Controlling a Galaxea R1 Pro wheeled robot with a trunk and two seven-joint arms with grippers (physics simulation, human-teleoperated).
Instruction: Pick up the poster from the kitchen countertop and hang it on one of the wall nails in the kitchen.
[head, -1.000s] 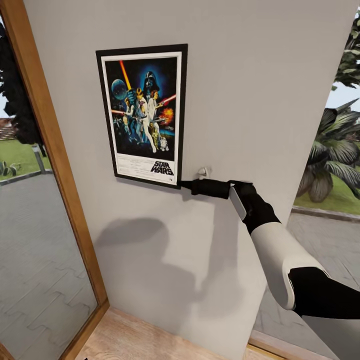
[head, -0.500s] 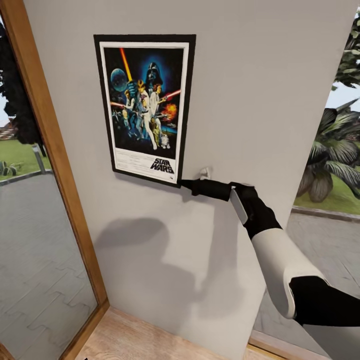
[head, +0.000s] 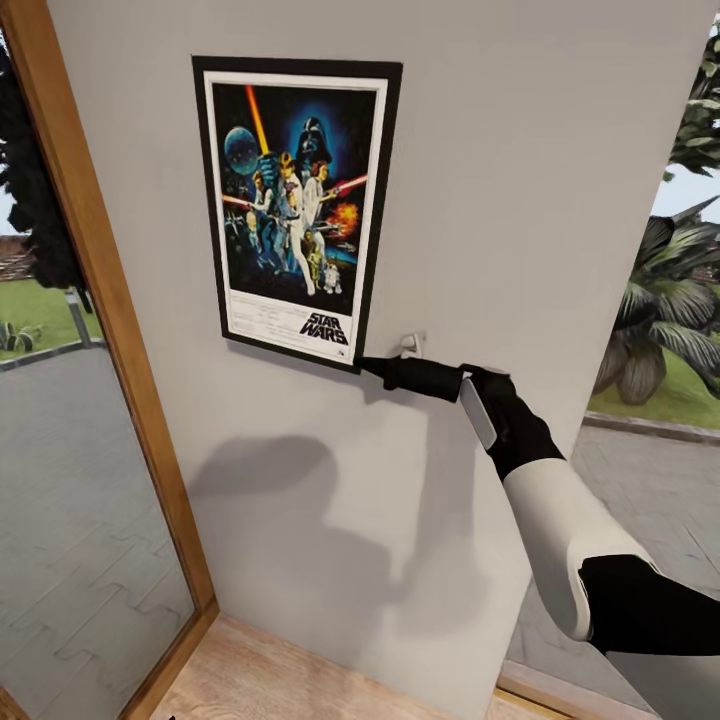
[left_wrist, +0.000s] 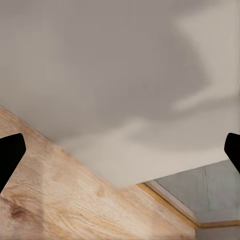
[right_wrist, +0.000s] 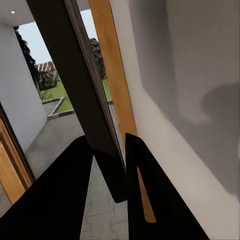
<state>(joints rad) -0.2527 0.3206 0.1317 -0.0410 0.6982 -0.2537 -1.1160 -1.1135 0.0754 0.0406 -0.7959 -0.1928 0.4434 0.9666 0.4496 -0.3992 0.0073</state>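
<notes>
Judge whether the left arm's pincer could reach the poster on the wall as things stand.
Probably not at once: the left pincer faces bare wall low by the wooden floor, while the poster sits higher, held at its lower corner by the right pincer.

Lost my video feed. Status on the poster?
Right gripper shut on poster at its lower corner, against wall. Nail beside the corner. Left gripper open, empty.
</notes>
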